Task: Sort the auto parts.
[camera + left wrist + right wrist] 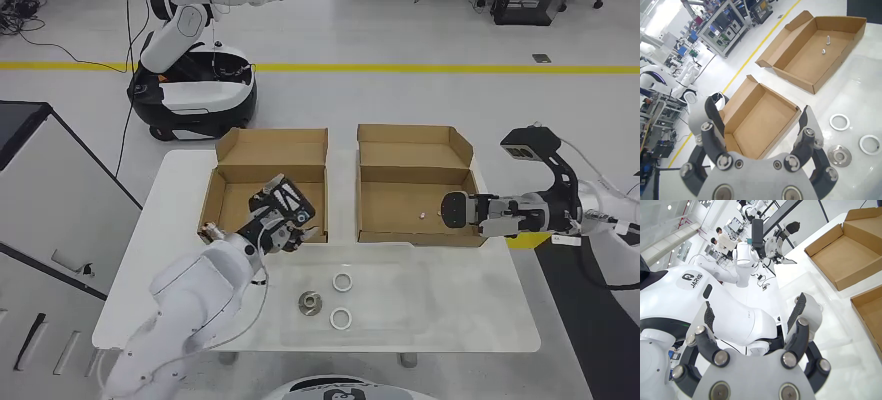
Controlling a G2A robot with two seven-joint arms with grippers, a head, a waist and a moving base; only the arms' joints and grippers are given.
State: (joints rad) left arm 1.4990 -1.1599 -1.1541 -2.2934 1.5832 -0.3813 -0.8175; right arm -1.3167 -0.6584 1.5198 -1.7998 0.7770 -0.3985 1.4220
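Two white rings (343,282) (341,319) and a metal flanged nut (311,302) lie on the white table (450,310) in front of two open cardboard boxes. The left box (232,205) holds nothing that I can see; the right box (395,205) has two small bolts (828,40) (823,51) standing in it. My left gripper (288,212) hangs open over the left box's front right corner, nothing between its fingers (712,111). My right gripper (450,212) is open and bare over the right box's front right part. The rings (839,121) (869,144) and the nut (839,156) lie beside the left gripper.
Another white robot (195,85) stands on the floor behind the table. A grey bench (40,190) sits off the table's left side. A yellow line (400,68) crosses the floor beyond. Bare tabletop runs along the front right.
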